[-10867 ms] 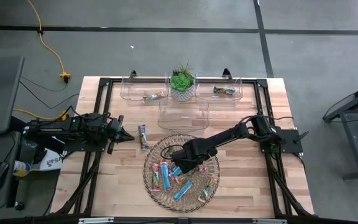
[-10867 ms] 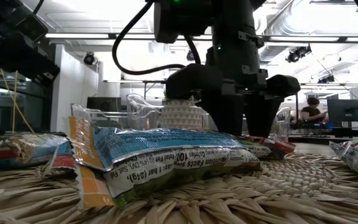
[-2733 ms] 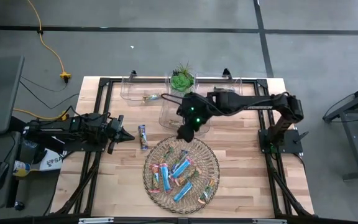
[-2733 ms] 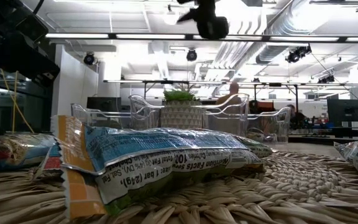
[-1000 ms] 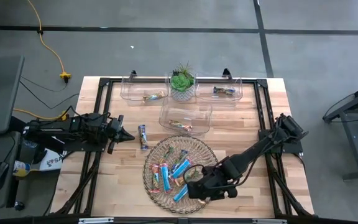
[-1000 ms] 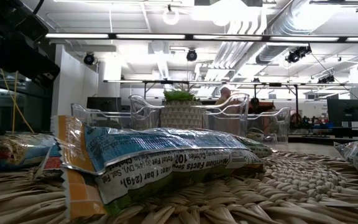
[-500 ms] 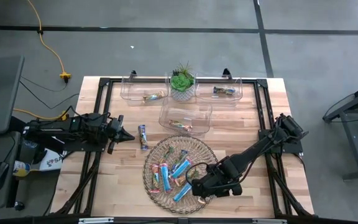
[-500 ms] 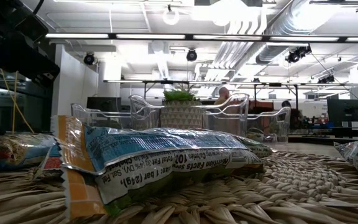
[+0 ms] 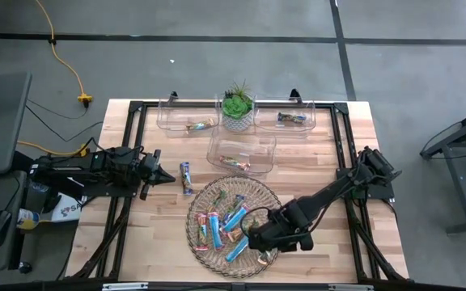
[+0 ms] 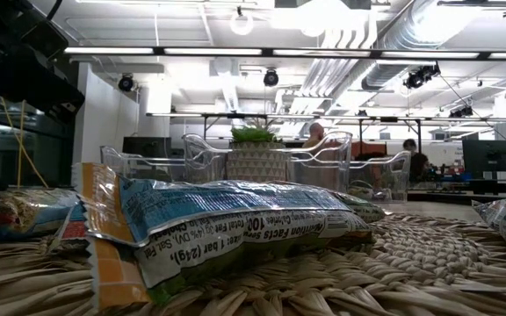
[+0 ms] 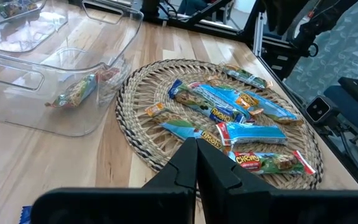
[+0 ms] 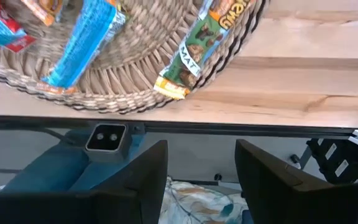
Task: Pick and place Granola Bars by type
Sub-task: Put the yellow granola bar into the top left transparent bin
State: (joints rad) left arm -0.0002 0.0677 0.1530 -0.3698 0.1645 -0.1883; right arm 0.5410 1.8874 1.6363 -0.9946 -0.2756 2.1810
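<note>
With the round wicker tray (image 9: 275, 204) as the landmark, the left gripper (image 9: 157, 174) waits well to the tray's left over bare tabletop, its fingers pressed together and holding nothing. Between it and the tray, a single purple-wrapped bar (image 9: 186, 177) lies on the wood just off the tray's upper-left rim.

On the tray itself rest most of the granola bars (image 9: 236, 218): blue, red and green wrappers, scattered and partly overlapping. The left wrist view shows them as flat foil packets with crimped ends, a green-wrapped bar (image 11: 271, 161) among them. They look light, thin and slick, with crinkly wrappers that would give under pressure, and the contents could crumble if squeezed hard. A sensible hold is probably across the narrow width at mid-length, picking a bar that lies on top and free of its neighbours.

Beyond the tray sit three clear plastic bins, each already holding a bar or two, with a potted plant (image 9: 237, 106) between the two far ones; the nearest bin (image 9: 241, 150) is just past the tray's far rim.

The right gripper (image 9: 256, 237) hovers over the tray's lower-right part, fingers partly open and empty. Its wrist view shows a green bar (image 12: 202, 46) lying across the tray's rim and a blue bar (image 12: 82, 43) beside it.
</note>
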